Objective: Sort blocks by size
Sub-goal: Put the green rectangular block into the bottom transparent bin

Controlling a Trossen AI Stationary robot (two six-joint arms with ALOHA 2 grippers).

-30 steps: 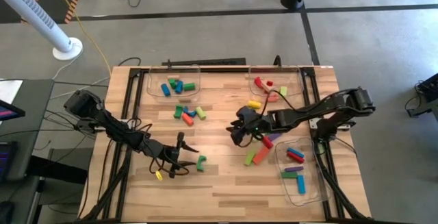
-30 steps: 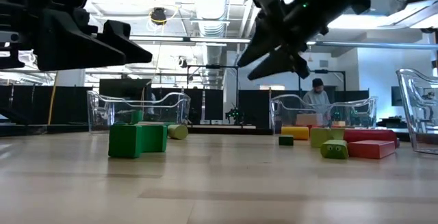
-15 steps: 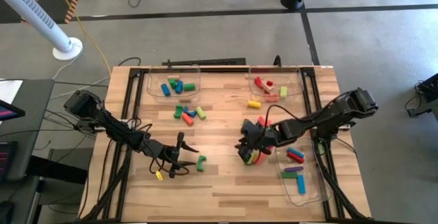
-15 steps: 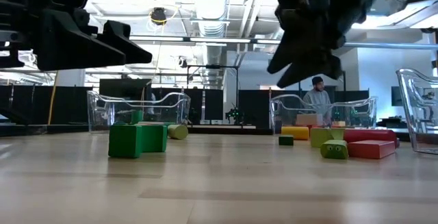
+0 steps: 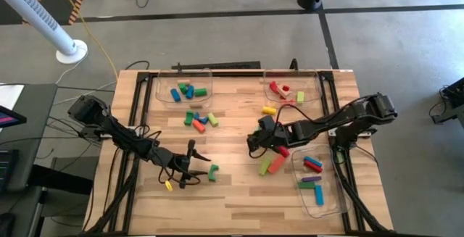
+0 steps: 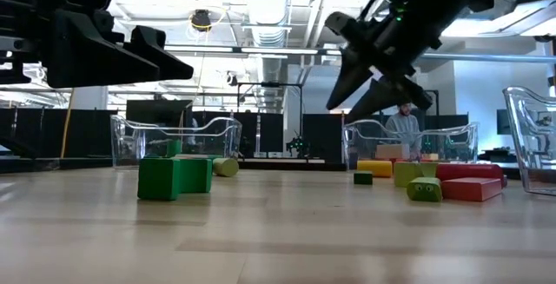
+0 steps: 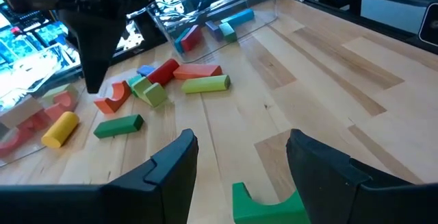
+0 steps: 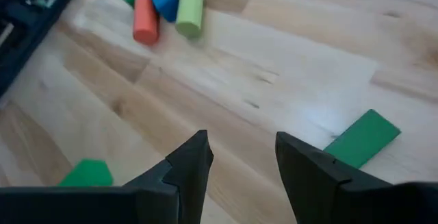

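Blocks: small painted wooden bars, cylinders and a few arch pieces. Judged light, rigid and smooth-faced; bars best taken across the two long flat sides near mid-length, cylinders likely to roll if nudged

Landmark for placement: the right-hand tray (image 5: 319, 186), clear plastic, at the table's right edge
- Inside it: long bars, green, blue, red, purple
- Just beside its inner edge: a loose cluster on the bare wood, with a light green bar (image 5: 265, 167) and an orange-red bar (image 5: 276, 164) lying side by side, red pieces close by
- Farther from it, toward the table's back: a yellow cylinder (image 5: 269, 110), then a back tray (image 5: 316, 92) holding red and tan pieces
- Well apart, across the table: a second back tray (image 5: 161, 90) with short blue and green pieces, and a scatter of short green, blue and orange pieces (image 5: 199, 119) in front of it
- Far side from it, near the front: a green arch block (image 5: 213, 172) and a small yellow piece (image 5: 168, 185)

Right gripper (image 5: 255, 140): raised above the table just inward of the cluster beside the landmark tray; fingers (image 8: 191, 162) apart, nothing between them, bare wood showing in the gap

Left gripper (image 5: 190, 169): low, just beside the green arch block; fingers (image 7: 171, 166) about half open, block in front of the gap, not gripped

Table (image 5: 239, 193): pale wood planks, matte grain
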